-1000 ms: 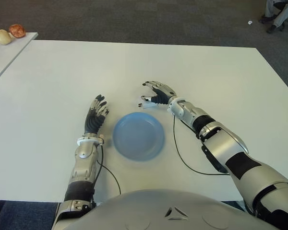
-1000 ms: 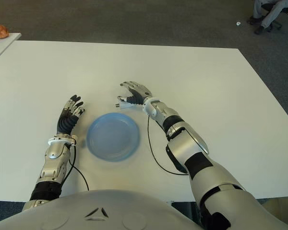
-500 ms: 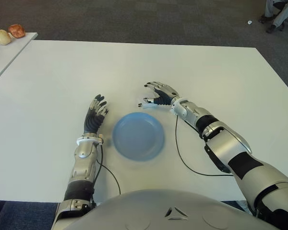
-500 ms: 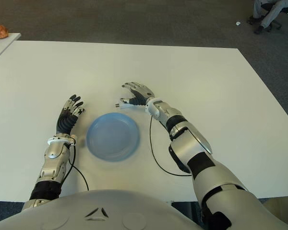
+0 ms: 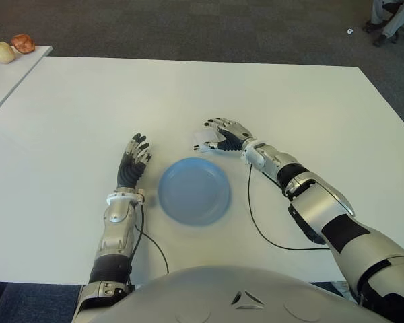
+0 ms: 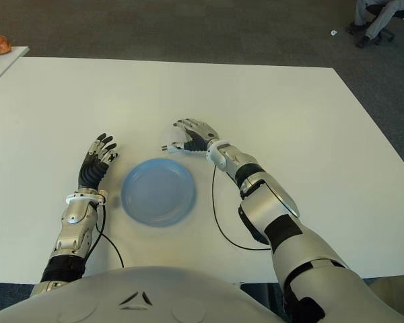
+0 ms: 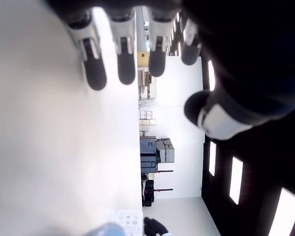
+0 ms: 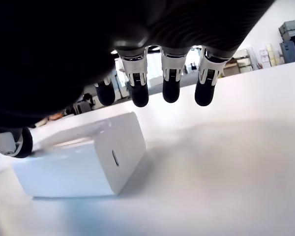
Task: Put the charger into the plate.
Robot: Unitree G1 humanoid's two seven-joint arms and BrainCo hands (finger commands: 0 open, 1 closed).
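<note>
A small white charger lies on the white table, just beyond the far right rim of the empty blue plate. My right hand hovers low over the charger, open. In the right wrist view its fingers hang spread past the charger, not touching it, and the thumb sits beside the block. My left hand shows flat and open left of the plate, holding nothing.
A black cable runs from my right forearm across the table near the plate. A second table at far left carries rounded food-like items. A person's legs show at the far right on the carpet.
My right hand has sunk lower over the charger and drawn slightly toward me. The charger, plate and left hand have not moved.
</note>
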